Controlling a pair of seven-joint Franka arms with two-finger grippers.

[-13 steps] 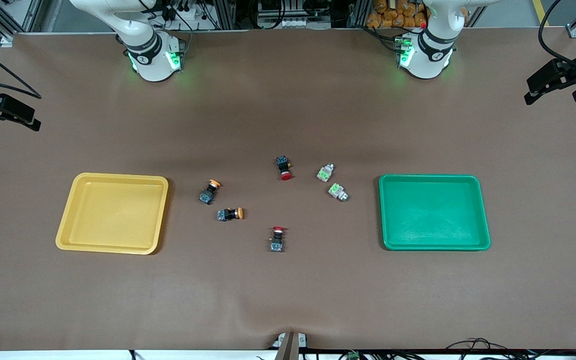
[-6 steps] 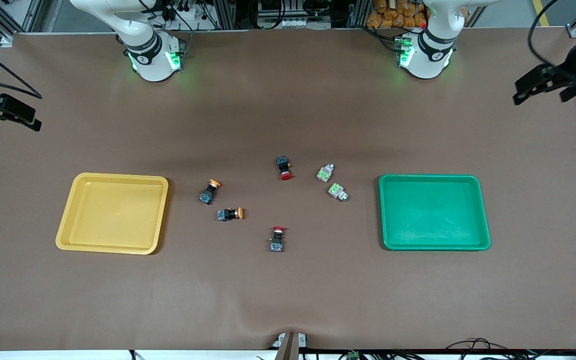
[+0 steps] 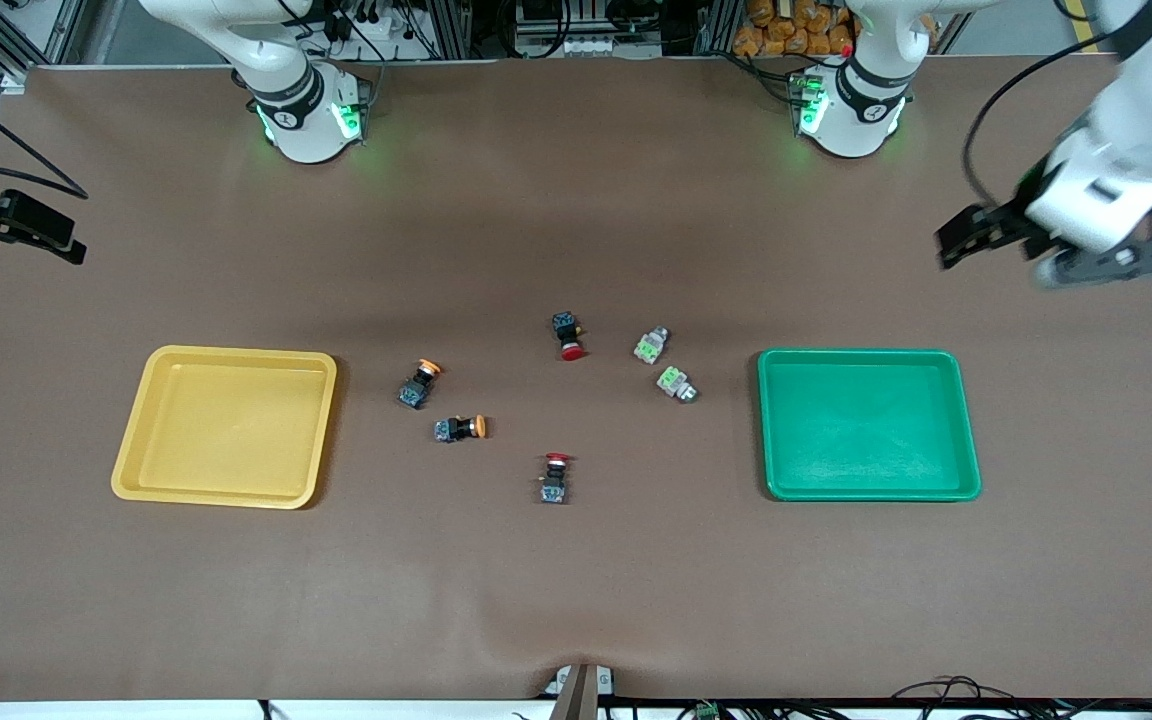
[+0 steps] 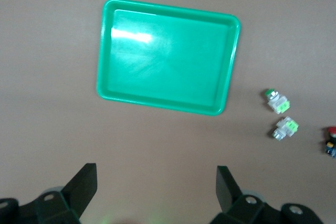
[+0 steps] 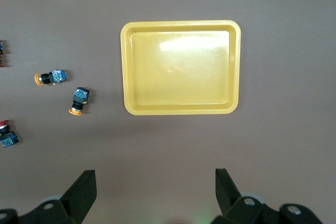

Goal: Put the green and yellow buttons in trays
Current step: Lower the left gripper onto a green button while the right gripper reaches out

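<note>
Two light-green buttons (image 3: 649, 345) (image 3: 676, 383) lie on the table beside the empty green tray (image 3: 866, 425). Two orange-yellow buttons (image 3: 419, 383) (image 3: 460, 428) lie beside the empty yellow tray (image 3: 226, 425). My left gripper (image 3: 966, 240) is open and empty, high over bare table toward the left arm's end. Its wrist view shows the green tray (image 4: 168, 56) and both green buttons (image 4: 278, 102) (image 4: 285, 128). My right gripper (image 3: 36, 235) is open and empty, over the right arm's end of the table. Its wrist view shows the yellow tray (image 5: 181, 66) and both yellow buttons (image 5: 51, 77) (image 5: 79, 99).
Two red-capped black buttons (image 3: 568, 336) (image 3: 556, 478) lie between the yellow and green groups. The arm bases (image 3: 306, 110) (image 3: 851, 105) stand along the table's back edge. A small clamp (image 3: 581, 685) sits at the table's front edge.
My left arm has swung in from the table's end toward the green tray, with its gripper open. The right arm and all the buttons have not moved.
</note>
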